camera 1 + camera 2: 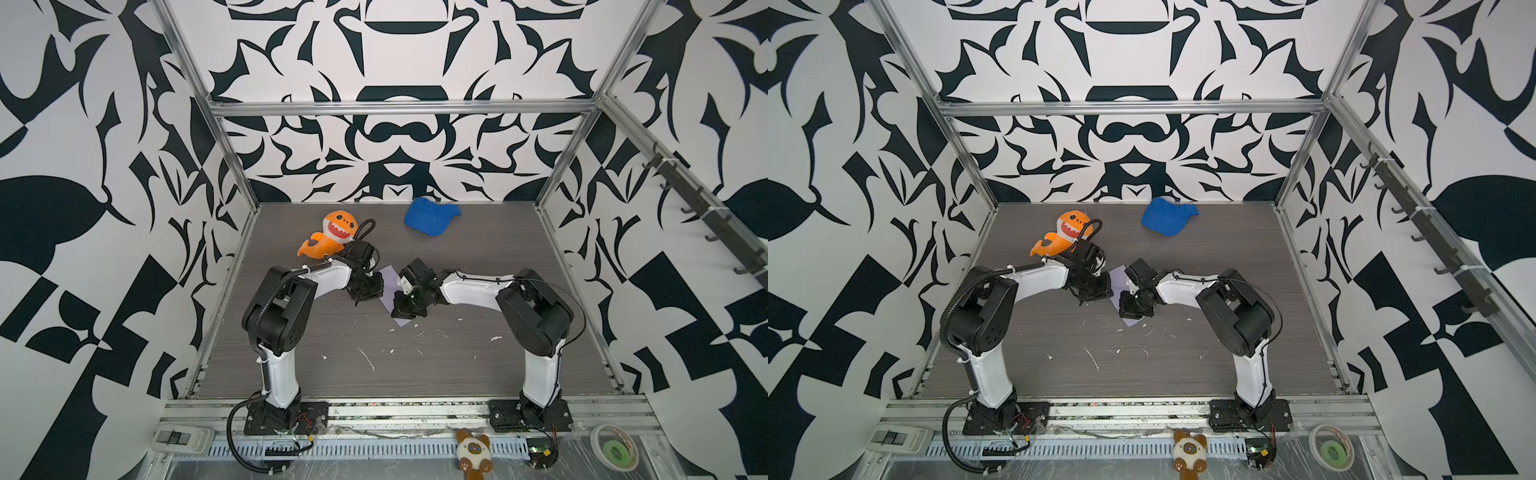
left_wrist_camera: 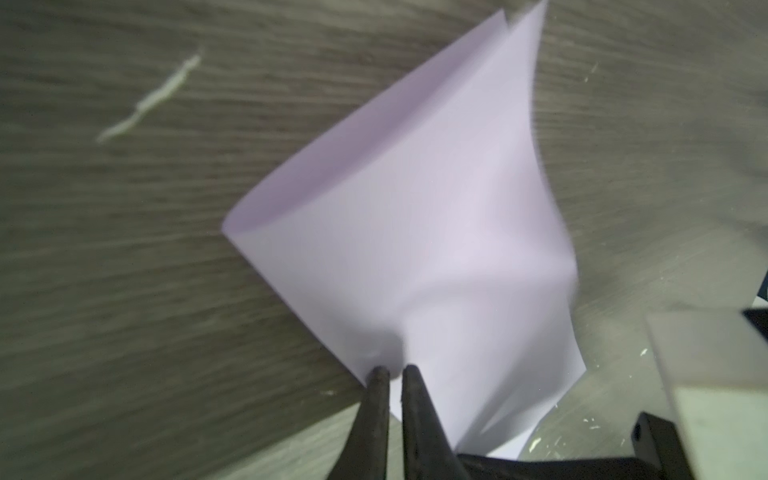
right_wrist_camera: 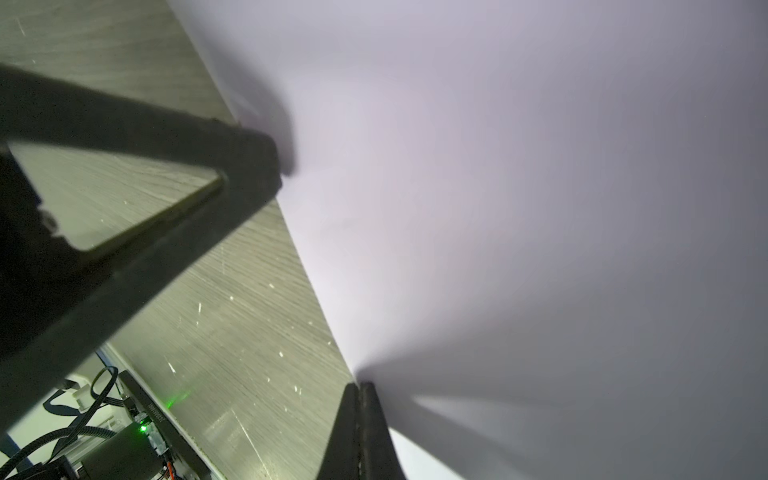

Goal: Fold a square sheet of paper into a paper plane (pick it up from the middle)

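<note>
Item inspected: the sheet of paper point(image 1: 388, 282), pale lavender and unmarked. It sits near the middle of the table point(image 1: 415, 365), between the two arms, and is gripped on both sides.

Left gripper point(image 2: 390, 374): clenched on the paper. The left wrist view shows both fingertips pinching one edge, with only a thin gap between them. From there the sheet rises and curls over on itself into two loose layers. The bend is rounded, not pressed flat. The two free edges lie close together at the far end.

Right gripper point(image 3: 359, 388): clamped tight on the paper, with the fingers meeting at an edge of the sheet. This view also shows a finger point(image 3: 249, 153) of the left gripper touching the same edge further along.

In both top views most of the sheet is hidden behind the grippers. Only a strip between them and a corner below the right gripper can be seen. Whether that corner rests on the table cannot be told.

Surroundings, seen in the top views only: an orange plush shark point(image 1: 332, 235) lies just behind the left arm's wrist. A blue cap point(image 1: 430, 216) lies near the back wall, well apart from the paper. A small plush toy point(image 1: 473, 451) and a roll of tape point(image 1: 615, 451) lie in front of the table's front rail point(image 1: 415, 409).
</note>
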You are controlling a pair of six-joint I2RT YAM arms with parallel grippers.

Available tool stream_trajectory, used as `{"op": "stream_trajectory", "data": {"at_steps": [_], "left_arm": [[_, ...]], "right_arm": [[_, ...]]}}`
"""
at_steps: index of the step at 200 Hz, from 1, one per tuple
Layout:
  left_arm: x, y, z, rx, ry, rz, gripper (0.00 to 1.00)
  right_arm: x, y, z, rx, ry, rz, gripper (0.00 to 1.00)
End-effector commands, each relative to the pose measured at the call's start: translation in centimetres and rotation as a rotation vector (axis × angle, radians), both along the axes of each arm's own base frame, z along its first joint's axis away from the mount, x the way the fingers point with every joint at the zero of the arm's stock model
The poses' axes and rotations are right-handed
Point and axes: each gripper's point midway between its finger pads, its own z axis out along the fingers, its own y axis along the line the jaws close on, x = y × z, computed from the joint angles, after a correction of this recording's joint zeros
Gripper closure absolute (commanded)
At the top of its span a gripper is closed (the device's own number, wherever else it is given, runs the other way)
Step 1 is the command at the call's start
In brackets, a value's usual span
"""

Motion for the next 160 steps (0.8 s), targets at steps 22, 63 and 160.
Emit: {"op": "stream_trajectory", "data": {"at_steps": [22, 63, 160], "left_arm": [[0.5, 2.9, -2.1, 0.112, 0.047, 0.059, 0.87], [1.6, 4.5, -3.2, 0.158, 0.061, 0.104, 0.87], [4.0, 7.9, -4.2, 0.218, 0.063, 0.147, 0.87]], "right_arm": [[-2.6, -3.7, -2.8, -0.164, 0.081, -0.003, 0.95], [-2.7, -3.9, -2.9, -0.168, 0.082, -0.004, 0.95], [-2.6, -4.0, -2.6, -0.170, 0.071, -0.004, 0.96]]}}
